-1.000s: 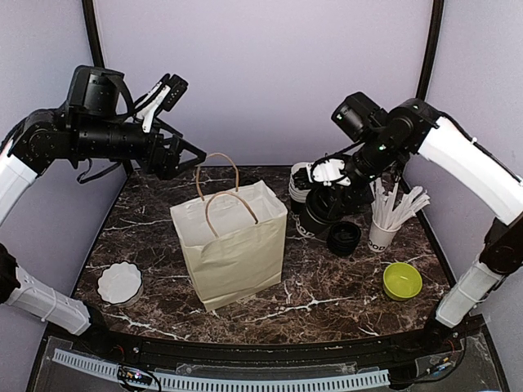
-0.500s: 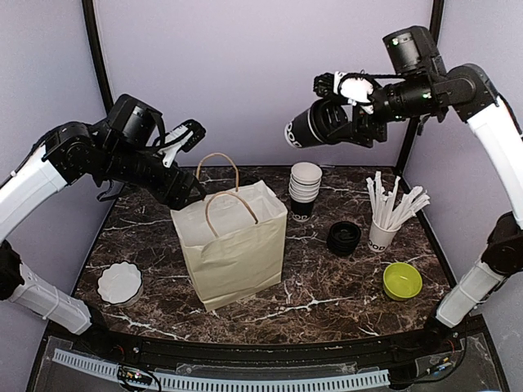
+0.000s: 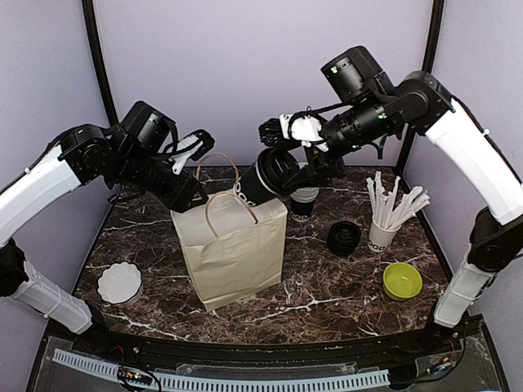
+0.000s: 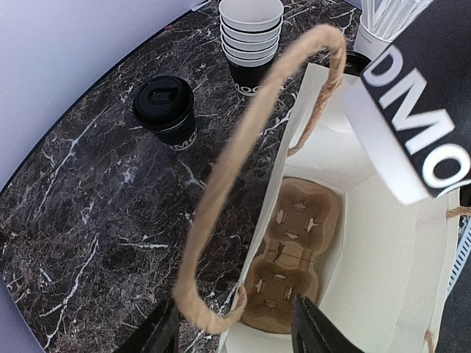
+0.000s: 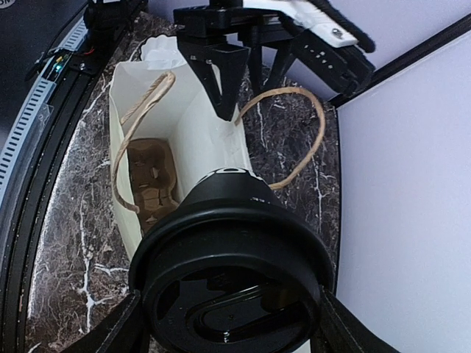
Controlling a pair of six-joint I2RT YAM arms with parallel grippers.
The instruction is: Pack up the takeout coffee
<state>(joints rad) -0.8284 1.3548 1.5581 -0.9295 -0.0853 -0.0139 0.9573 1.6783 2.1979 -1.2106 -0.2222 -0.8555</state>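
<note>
From above, the right gripper is clamped around a small black paper cup with white lettering and a round black plastic lid. The cup is tilted, bottom end down-left, over the open mouth of a cream paper bag with twine handles. The left gripper sits at the bag's rear left rim. On the dark marbled tabletop, right of the bag, stand a stack of lidless paper cups, a short stack of black lids, a white cup holding white sticks and a green bowl. A white scalloped dish lies to the left.

In the left wrist view, the left fingers stand apart on either side of the bag's rim and handle – not pinching. A brown cardboard cup carrier lies on the bag's floor.

In the right wrist view, the black lid fills the foreground, with the right fingers pressed on both sides of the cup – the open bag is below it.
</note>
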